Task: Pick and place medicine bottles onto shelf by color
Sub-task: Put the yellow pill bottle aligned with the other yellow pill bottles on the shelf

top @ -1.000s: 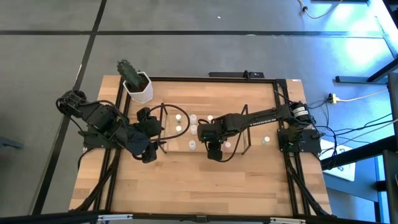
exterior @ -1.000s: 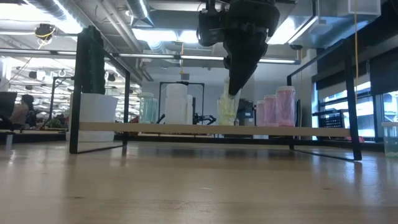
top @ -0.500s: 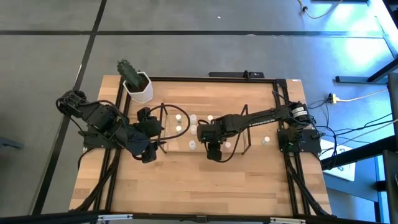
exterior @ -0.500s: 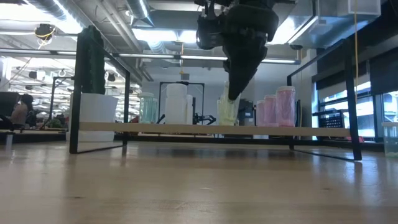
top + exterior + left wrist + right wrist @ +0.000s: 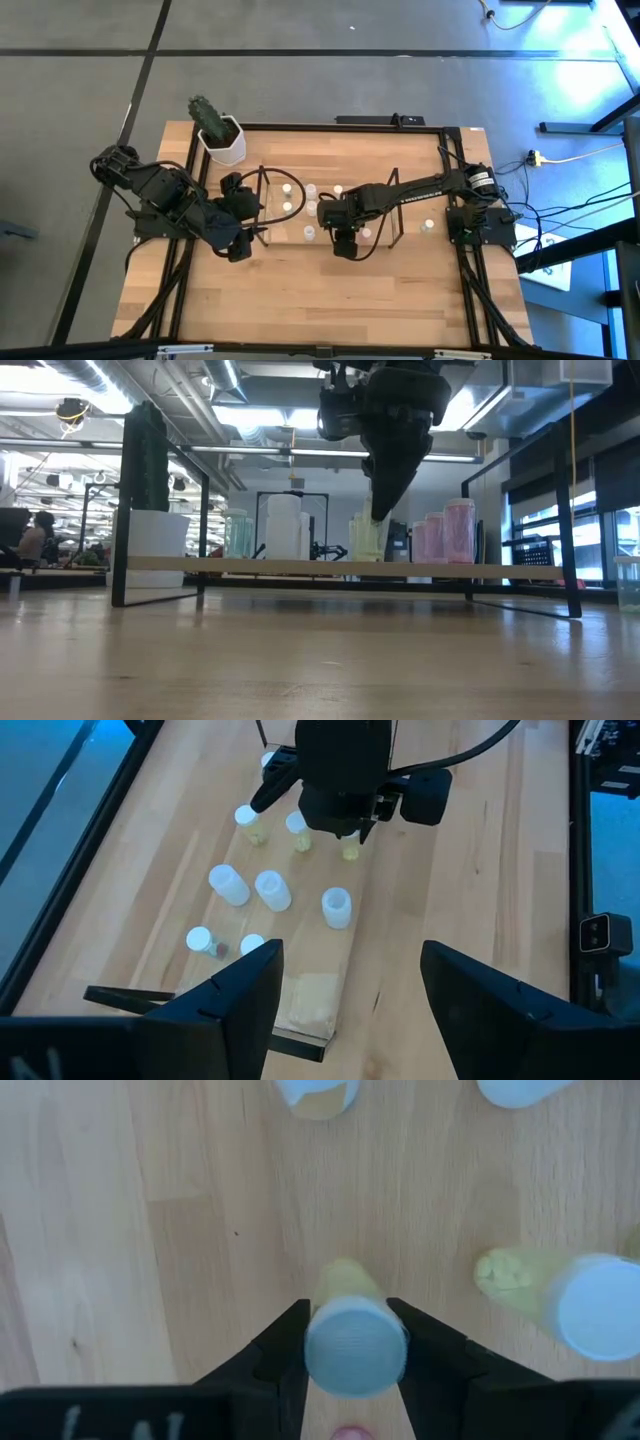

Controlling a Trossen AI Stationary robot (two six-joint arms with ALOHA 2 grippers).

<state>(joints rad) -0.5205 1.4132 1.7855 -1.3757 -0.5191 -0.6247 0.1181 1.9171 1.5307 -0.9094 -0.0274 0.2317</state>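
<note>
Right gripper: clamps yellowish bottle over shelf.
Left gripper: wide, empty, beside shelf.
Risk: lowering could topple neighbouring bottle.

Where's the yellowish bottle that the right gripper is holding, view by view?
High view: hidden under the right gripper, over the shelf.
Low view: at the gripper's fingertips, upper centre; not separable from the other bottles there.
Left wrist view: the yellowish bottle shows just under the dark gripper, top centre.
Right wrist view: bottom centre, clamped between the fingers, cap towards the camera.
Shared landmark: the right gripper.
The left gripper waits open by the shelf's left end.
</note>
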